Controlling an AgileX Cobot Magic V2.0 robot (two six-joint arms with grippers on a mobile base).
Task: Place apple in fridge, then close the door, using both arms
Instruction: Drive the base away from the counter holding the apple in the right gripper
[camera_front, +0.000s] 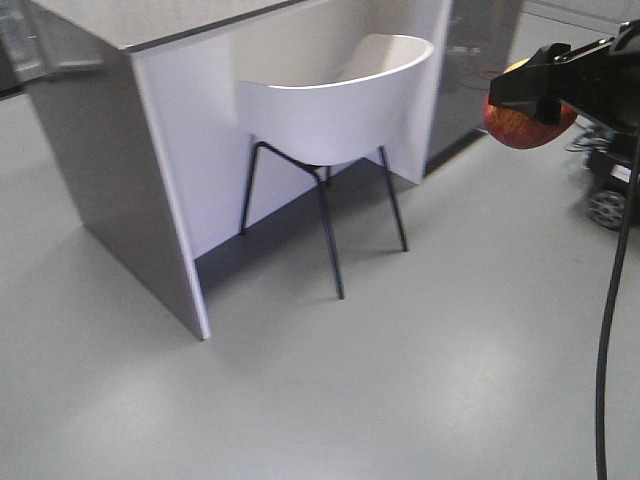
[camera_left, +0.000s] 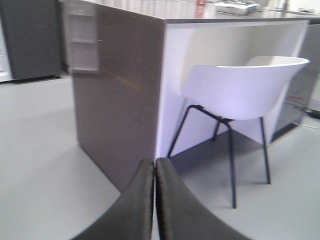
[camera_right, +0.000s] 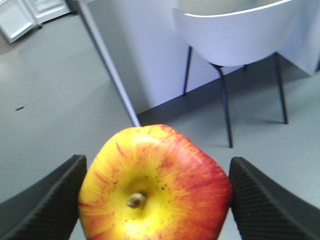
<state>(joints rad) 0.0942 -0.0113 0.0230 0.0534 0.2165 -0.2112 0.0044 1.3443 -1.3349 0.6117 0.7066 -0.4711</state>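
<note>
My right fingers (camera_right: 45, 200) pinch apple (camera_right: 155, 185) between them, stem toward me. My left fingers (camera_left: 135, 210) pressed together, empty, free for door. Fridge not clearly in view.

Open floor (camera_front: 350, 400) in front, big worktop (camera_front: 90, 170) blocks the back, white chair (camera_front: 335, 110) tucked under it, black cable (camera_front: 608, 330) hanging near the right tool (camera_front: 530, 108).

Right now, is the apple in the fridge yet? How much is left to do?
Not yet. Done: the apple is picked up, clamped in the right gripper. In hand: it hangs above the floor near a white chair; the left gripper is shut and empty. Left: putting it inside the fridge and closing the door, neither clearly in view.
</note>
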